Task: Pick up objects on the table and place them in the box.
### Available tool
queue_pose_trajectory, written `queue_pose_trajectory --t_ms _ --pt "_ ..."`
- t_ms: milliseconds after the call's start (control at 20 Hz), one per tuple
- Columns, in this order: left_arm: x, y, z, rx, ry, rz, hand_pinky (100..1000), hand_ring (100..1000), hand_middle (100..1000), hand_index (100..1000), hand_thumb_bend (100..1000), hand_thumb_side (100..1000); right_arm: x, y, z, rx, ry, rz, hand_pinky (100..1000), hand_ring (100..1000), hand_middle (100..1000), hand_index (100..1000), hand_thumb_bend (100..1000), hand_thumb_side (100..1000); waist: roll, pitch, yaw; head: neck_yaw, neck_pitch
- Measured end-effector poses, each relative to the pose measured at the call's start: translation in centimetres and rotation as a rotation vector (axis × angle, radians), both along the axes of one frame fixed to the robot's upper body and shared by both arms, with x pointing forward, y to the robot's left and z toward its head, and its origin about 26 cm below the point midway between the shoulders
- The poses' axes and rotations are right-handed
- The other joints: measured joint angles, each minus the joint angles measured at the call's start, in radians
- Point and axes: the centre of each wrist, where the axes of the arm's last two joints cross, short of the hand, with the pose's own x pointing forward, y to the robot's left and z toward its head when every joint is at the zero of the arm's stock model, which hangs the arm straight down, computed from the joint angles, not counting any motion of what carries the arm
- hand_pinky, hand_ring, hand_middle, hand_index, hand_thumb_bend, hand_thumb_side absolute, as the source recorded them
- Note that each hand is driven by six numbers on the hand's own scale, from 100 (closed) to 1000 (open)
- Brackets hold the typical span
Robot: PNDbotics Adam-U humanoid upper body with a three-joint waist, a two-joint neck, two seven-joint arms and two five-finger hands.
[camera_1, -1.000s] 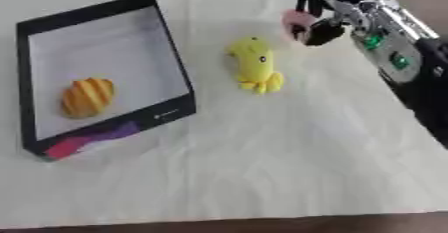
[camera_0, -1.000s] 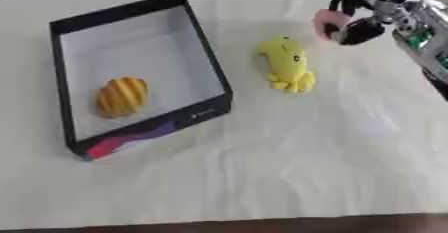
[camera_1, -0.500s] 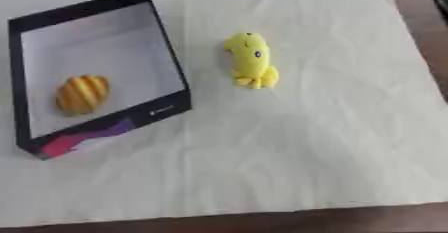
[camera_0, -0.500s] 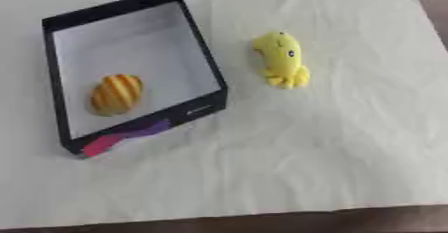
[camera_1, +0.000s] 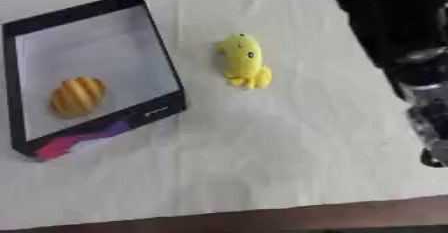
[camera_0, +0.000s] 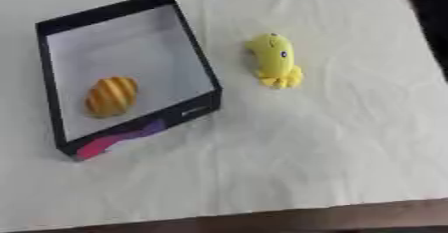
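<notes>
A black box (camera_0: pixel 194 54) with a white inside lies open at the left of the table. An orange striped bread-shaped thing (camera_0: pixel 111 96) lies inside it near the front left. To the right of the box, a yellow plush toy (camera_0: pixel 275 66) lies on the cloth. A blurred black and silver part of my right arm (camera_1: pixel 429 102) shows at the right edge of the right eye view. I cannot make out its hand. My left hand shows in no view.
A wrinkled white cloth (camera_0: pixel 289 157) covers the table. Its front edge (camera_0: pixel 262 217) runs along the bottom, with brown beyond it. A dark area (camera_1: pixel 385 12) lies past the cloth's right edge at the top right.
One second ago my right hand was at the upper right, shut on a pink thing. It then left the views; now a blurred part of that arm shows at the right edge.
</notes>
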Motion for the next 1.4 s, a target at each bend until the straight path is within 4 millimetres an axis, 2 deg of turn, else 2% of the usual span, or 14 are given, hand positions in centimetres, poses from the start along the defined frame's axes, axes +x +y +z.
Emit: queue_pose_trajectory --t_ms 200,550,750,1050,1300,1400 --pt "0.1 0.1 0.2 -0.005 -0.016 0.005 776 851 850 861 450 633 1.3 3.0 -2.7 -0.052 0.065 0.029 648 516 363 576 292 100 0.0 0.0 0.013 -0.005 0.001" --pt "0.0 0.4 0.7 -0.014 -0.047 0.025 776 851 850 860 454 626 3.5 6.2 -8.1 -0.138 0.181 0.015 643 515 362 579 299 100 0.0 0.0 0.031 -0.019 0.003" --pt "0.0 0.3 1.0 -0.013 -0.057 0.022 776 850 849 860 455 626 4.2 7.0 -10.5 -0.176 0.233 0.016 641 515 364 580 304 100 0.0 0.0 0.032 -0.022 0.003" --pt "0.0 0.3 1.0 -0.013 -0.057 0.022 775 850 847 859 457 625 4.8 7.7 -13.1 -0.241 0.285 0.017 652 527 385 593 318 100 0.0 0.0 0.035 -0.019 0.003" --pt "0.0 0.3 1.0 -0.013 -0.057 0.022 775 850 847 859 458 625 5.4 7.8 -14.2 -0.298 0.306 -0.008 703 599 474 675 331 100 0.0 0.0 0.036 -0.01 0.003" --pt "0.0 0.3 1.0 -0.013 -0.057 0.022 775 849 846 859 459 625 5.6 7.7 -14.4 -0.321 0.312 -0.025 723 638 516 713 362 100 0.0 0.0 0.036 -0.007 0.003"
